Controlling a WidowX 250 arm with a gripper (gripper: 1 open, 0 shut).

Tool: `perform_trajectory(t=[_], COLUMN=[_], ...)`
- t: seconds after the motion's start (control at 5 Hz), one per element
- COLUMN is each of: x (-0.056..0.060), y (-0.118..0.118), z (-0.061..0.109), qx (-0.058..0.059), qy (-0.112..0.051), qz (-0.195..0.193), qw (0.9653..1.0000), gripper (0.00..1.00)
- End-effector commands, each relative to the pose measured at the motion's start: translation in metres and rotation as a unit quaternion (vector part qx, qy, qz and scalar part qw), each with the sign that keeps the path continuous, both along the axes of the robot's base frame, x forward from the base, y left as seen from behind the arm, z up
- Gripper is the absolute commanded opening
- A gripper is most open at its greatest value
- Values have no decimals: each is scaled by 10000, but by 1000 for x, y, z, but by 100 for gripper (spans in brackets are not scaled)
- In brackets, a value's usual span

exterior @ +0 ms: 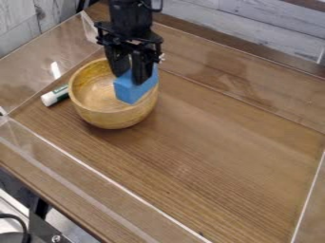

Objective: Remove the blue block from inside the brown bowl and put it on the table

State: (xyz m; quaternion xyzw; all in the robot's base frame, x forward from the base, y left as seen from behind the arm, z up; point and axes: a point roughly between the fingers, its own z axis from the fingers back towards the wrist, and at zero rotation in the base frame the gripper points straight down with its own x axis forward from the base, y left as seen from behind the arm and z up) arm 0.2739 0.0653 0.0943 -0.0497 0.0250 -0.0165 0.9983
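The blue block point(132, 91) hangs over the right side of the brown bowl point(99, 109), about level with its rim. My black gripper point(132, 76) points straight down and is shut on the block's upper part, with a finger on either side. The bowl's honey-coloured inside shows to the left of the block. The bowl stands on the table point(216, 142) at the back left.
A small white-and-green marker-like object point(55, 95) lies on the table just left of the bowl. Low clear plastic walls point(76, 157) run along the table's edges. A wide stretch of bare wood-grain top lies to the right and in front of the bowl.
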Motion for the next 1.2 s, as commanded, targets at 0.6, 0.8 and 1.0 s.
perform_trajectory(t=[0.6, 0.8, 1.0], x=[7, 7, 7], y=[-7, -8, -9], z=[27, 27, 27], qx=[127, 119, 111], qy=[-459, -448, -437], qz=[-84, -91, -98], qw=[9988, 9989, 9989], gripper=[0, 0, 0])
